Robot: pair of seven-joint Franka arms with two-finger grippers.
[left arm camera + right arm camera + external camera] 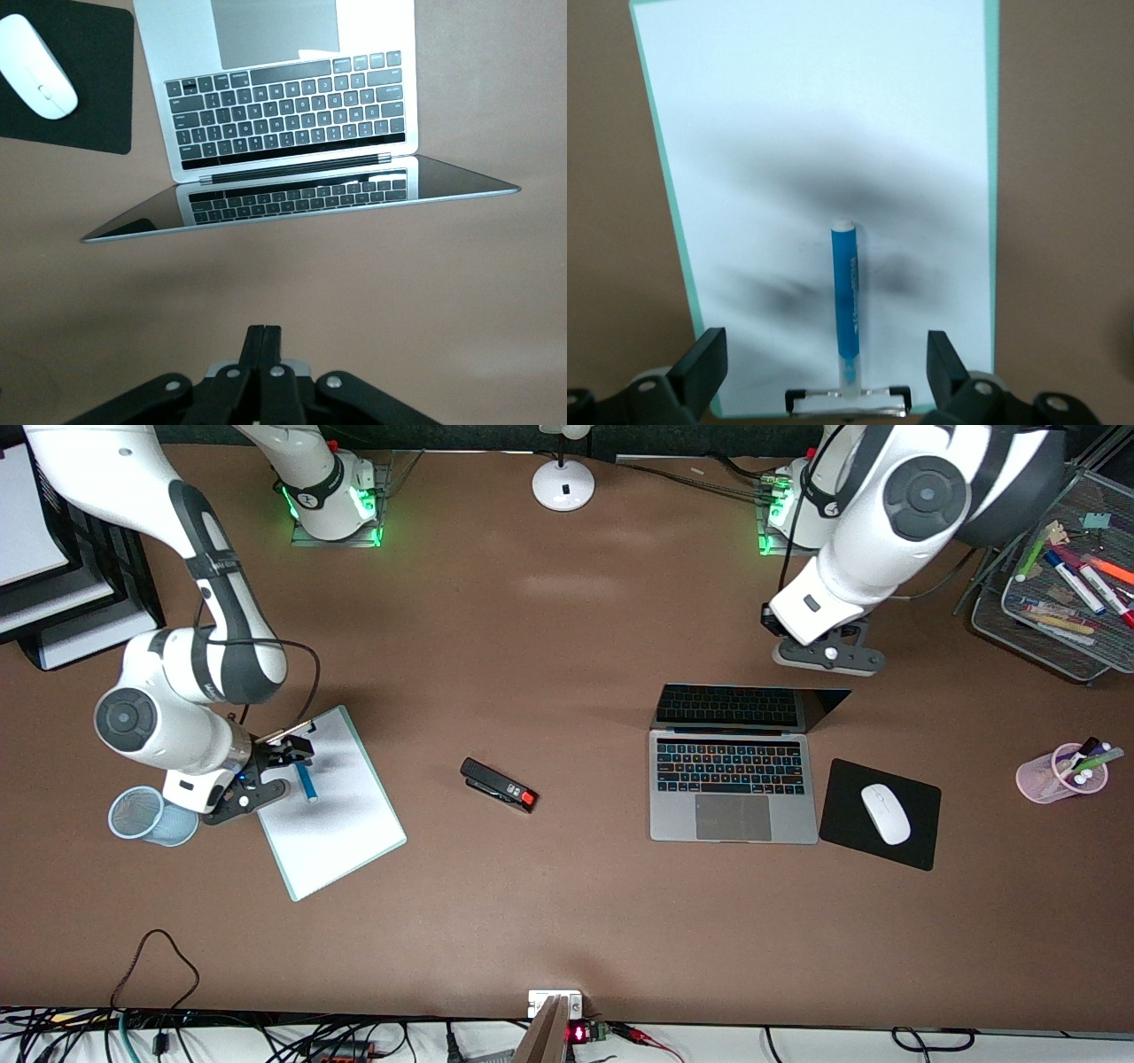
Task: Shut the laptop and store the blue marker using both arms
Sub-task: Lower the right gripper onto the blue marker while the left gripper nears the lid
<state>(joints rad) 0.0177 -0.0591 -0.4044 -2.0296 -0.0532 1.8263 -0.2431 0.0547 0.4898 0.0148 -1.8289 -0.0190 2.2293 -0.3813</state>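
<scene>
The laptop [733,779] stands open on the table toward the left arm's end, its screen tilted well back; it also shows in the left wrist view [292,115]. My left gripper [831,657] is shut and empty [264,341], over the bare table just past the screen's top edge. The blue marker [306,782] lies on a white clipboard [341,824] toward the right arm's end. My right gripper [285,769] is open over the clip end of the clipboard. In the right wrist view the blue marker [846,301] lies lengthwise between its spread fingers [704,359], untouched.
A blue mesh cup [146,815] stands beside the clipboard. A black stapler [499,785] lies mid-table. A white mouse [885,813] sits on a black mouse pad [921,841] beside the laptop. A pink pen cup [1059,773] and a mesh tray [1001,615] of markers stand at the left arm's end.
</scene>
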